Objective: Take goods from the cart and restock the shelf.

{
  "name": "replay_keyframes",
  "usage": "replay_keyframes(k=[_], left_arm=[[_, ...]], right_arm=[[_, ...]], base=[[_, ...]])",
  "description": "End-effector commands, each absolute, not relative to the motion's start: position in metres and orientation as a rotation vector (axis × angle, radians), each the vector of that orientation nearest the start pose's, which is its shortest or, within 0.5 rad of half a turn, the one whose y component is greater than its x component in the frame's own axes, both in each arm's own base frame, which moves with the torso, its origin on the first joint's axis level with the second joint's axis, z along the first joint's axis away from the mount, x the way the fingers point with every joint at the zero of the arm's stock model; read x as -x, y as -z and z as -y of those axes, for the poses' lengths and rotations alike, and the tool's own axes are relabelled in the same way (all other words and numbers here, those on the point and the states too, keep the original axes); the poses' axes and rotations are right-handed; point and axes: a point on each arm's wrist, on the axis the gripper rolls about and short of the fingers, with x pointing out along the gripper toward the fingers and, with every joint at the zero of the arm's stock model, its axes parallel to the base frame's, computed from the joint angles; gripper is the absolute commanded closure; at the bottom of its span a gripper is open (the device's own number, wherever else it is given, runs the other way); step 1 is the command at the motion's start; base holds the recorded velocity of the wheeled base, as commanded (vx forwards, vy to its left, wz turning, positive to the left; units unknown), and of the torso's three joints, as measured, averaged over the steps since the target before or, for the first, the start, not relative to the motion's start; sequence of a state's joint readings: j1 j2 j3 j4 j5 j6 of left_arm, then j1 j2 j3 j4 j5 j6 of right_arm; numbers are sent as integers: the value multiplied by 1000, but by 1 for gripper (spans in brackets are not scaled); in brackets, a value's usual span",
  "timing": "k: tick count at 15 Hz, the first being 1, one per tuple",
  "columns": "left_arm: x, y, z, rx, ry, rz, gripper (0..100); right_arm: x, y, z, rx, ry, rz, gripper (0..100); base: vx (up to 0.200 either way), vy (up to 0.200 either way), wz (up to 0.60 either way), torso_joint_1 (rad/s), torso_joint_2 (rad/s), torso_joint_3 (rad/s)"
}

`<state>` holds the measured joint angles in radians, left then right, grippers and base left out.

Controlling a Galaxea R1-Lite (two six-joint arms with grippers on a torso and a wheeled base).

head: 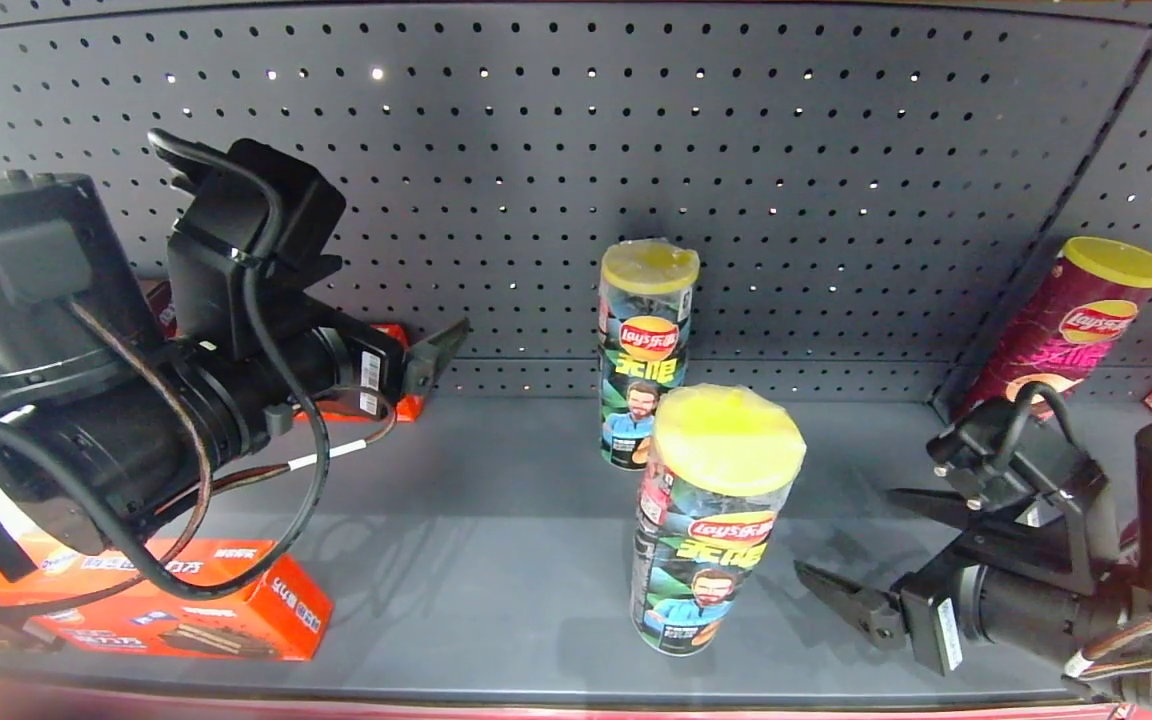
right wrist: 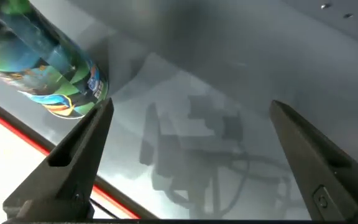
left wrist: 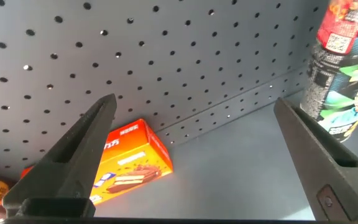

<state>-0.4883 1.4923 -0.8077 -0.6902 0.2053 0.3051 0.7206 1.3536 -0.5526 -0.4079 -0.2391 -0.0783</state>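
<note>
Two chip cans with yellow lids stand upright on the grey shelf (head: 496,540): one at the back centre (head: 646,360), one nearer the front edge (head: 714,520). My left gripper (head: 428,362) is held above the shelf's left part, left of the back can; in the left wrist view it (left wrist: 194,104) is open and empty, with an orange box (left wrist: 132,163) and the back can (left wrist: 347,68) beyond it. Just right of the front can my right gripper (head: 861,550) hovers low, open and empty (right wrist: 191,107), with the can's base (right wrist: 48,68) beside one finger (right wrist: 79,155).
A purple chip can (head: 1066,325) leans in the shelf's right back corner. Orange boxes lie at the front left (head: 186,612) and back left (head: 391,400). A perforated back panel (head: 576,150) closes the shelf. A red strip (right wrist: 17,132) marks the front edge.
</note>
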Motion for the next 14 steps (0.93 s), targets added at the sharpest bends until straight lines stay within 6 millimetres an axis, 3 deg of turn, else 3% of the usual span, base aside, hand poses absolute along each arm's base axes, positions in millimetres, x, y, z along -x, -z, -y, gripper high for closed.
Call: replay_keyframes(k=[1,14], left_arm=[[-235,-247,120,-302,281,46,0],[-239,-247,122,-300,279,61,0]], right_arm=[[-163,-173,-139,282,-496,-365,0],[-182,-171,-178,306,-545,-372,0]], base=[[0,0,0,0,0,0],[0,0,0,0,0,0]])
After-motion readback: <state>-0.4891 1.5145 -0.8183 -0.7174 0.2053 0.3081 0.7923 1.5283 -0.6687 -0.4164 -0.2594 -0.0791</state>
